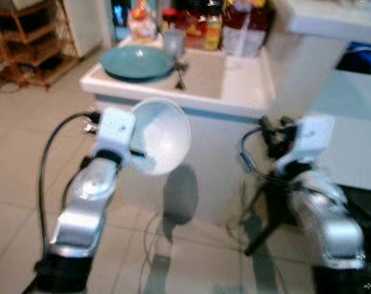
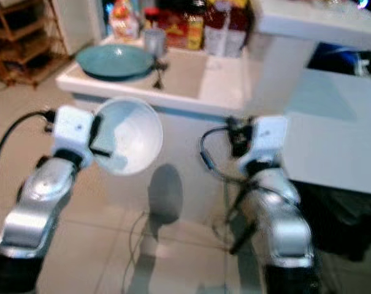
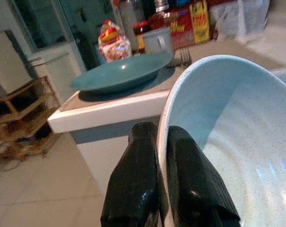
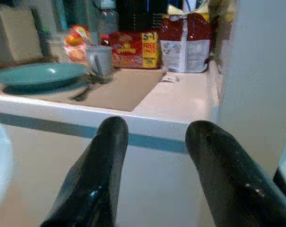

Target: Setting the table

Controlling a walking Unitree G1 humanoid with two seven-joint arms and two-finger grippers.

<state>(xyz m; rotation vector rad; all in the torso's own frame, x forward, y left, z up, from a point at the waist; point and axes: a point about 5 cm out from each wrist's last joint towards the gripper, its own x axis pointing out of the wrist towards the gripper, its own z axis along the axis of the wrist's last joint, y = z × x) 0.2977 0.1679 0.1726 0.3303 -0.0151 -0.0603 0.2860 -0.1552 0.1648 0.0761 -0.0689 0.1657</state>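
Both silver arms reach forward at about the same height. The left gripper (image 3: 158, 189) pinches its two black fingers together on a rim; the right gripper (image 4: 154, 142) holds its fingers spread apart.

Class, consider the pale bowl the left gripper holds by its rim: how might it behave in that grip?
The bowl looks glazed, so probably slippery and breakable. The left gripper pinches just one rim edge, so it may pivot or sag.

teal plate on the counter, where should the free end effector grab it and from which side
Grip the teal plate by its raised near rim, coming in low from the counter's front edge. It is shallow and lies flat, so only the rim offers a pinch. The mug and fork crowd its right side. The right end effector is open and empty.
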